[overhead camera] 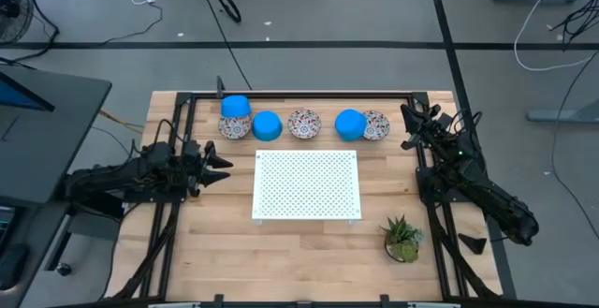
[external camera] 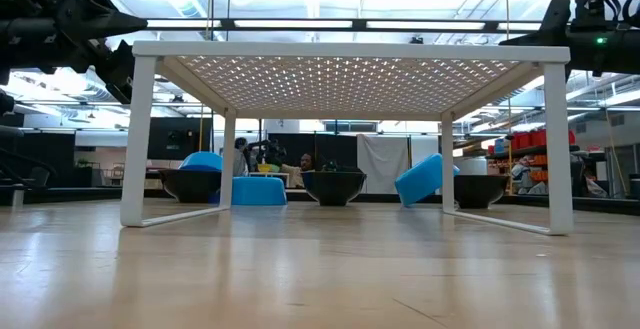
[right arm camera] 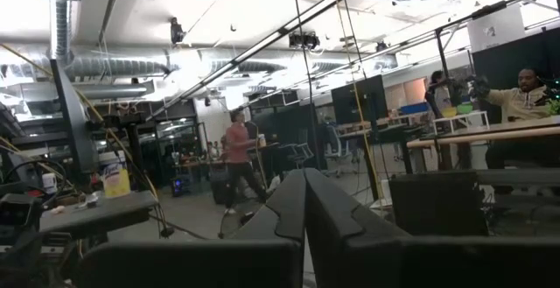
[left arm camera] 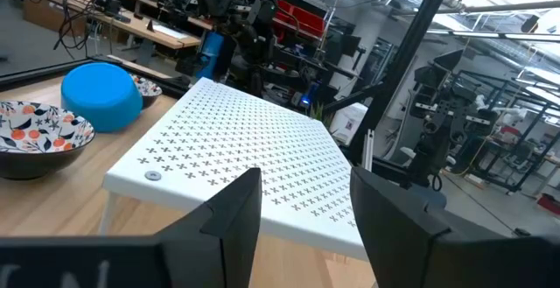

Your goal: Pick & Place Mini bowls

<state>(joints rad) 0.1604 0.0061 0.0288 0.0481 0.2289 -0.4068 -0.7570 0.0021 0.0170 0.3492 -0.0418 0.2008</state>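
The mini bowls (overhead camera: 302, 124) sit in a row along the counter's (overhead camera: 206, 242) far edge, behind the white perforated board (overhead camera: 307, 185); one blue bowl rests on a patterned one. The left gripper (overhead camera: 223, 164) hovers beside the board, parted and empty, likely ready to reach. The right gripper (overhead camera: 409, 126) waits closed and empty near the row's right end.

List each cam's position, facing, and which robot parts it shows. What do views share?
High: overhead, straight down; both arms, left gripper, right gripper.
Low: table height, under the white board; arms at top corners.
Left wrist: over its open gripper at board and blue bowl.
Right wrist: past its shut gripper into the room.
Shared: board in the first three.
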